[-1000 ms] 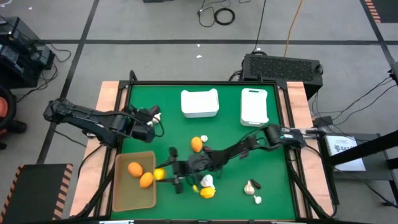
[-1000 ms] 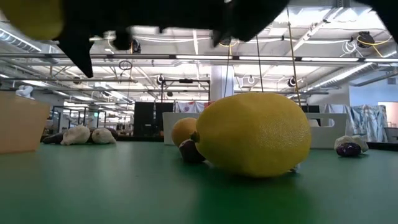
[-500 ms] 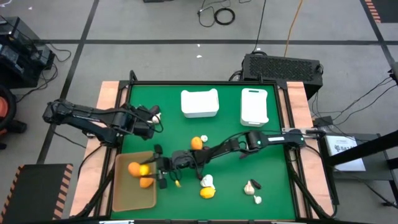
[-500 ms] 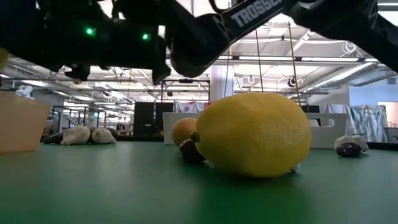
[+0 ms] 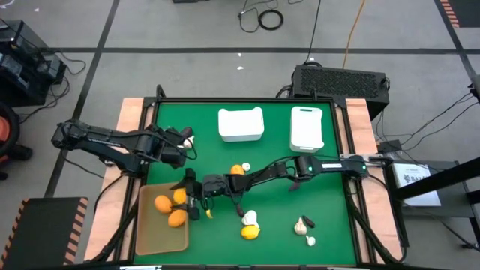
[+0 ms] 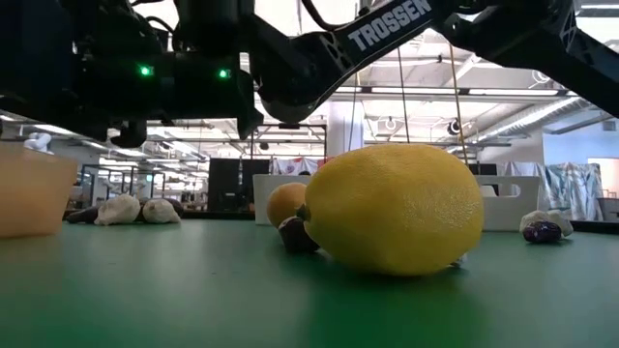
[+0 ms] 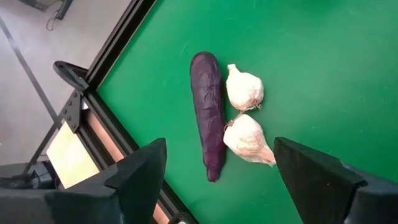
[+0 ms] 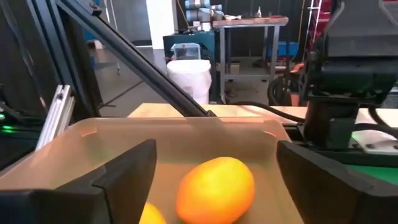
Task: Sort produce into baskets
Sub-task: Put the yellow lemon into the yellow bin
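My right gripper reaches across the table and hangs open over the tan tray. In the right wrist view an orange fruit lies in the tray below it, and a yellow fruit shows beside that. The high view shows three round fruits in the tray. My left gripper is open at the far left, over a purple eggplant and two garlic bulbs lying on the green mat.
Two white bins stand at the far side. An orange lies mid-table. A lemon with a garlic bulb lies near the front. More garlic and a dark piece lie at front right.
My right gripper has moved toward the table's left edge, from beside the tan tray to over it, taking a yellow fruit along. That fruit now shows inside the tray with the two oranges.
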Motion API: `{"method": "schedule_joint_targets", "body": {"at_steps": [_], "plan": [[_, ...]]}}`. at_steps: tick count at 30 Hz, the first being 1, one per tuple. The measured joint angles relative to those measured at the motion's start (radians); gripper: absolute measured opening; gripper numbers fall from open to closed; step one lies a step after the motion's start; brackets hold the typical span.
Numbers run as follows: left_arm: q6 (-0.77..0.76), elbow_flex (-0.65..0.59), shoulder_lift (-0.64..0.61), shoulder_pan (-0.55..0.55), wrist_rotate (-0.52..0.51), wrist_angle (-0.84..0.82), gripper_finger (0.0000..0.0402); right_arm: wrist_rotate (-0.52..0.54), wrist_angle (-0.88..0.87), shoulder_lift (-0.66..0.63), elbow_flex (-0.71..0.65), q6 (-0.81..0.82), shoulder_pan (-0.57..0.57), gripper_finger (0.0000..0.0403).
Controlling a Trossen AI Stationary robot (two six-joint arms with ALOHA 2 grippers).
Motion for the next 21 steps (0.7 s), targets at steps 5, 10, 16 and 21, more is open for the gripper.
{"method": "schedule_joint_targets", "body": {"at_steps": [5, 10, 16, 21], "plan": [[0.000, 0.000, 0.000, 0.000, 0.027, 0.000, 0.0304, -0.041, -0.066, -0.025, -0.001, 0.004, -0.001, 0.0335], [0.000, 0.000, 0.000, 0.000, 0.029, 0.000, 0.0304, -0.097, -0.393, -0.143, 0.000, -0.045, -0.001, 0.0336], [0.001, 0.000, 0.000, 0.000, 0.044, 0.005, 0.0304, -0.099, -0.957, -0.295, 0.000, -0.084, 0.007, 0.0336], [0.013, 0.000, 0.000, 0.000, 0.049, 0.062, 0.0304, -0.096, -1.242, -0.367, 0.000, -0.067, 0.009, 0.0336]]}}
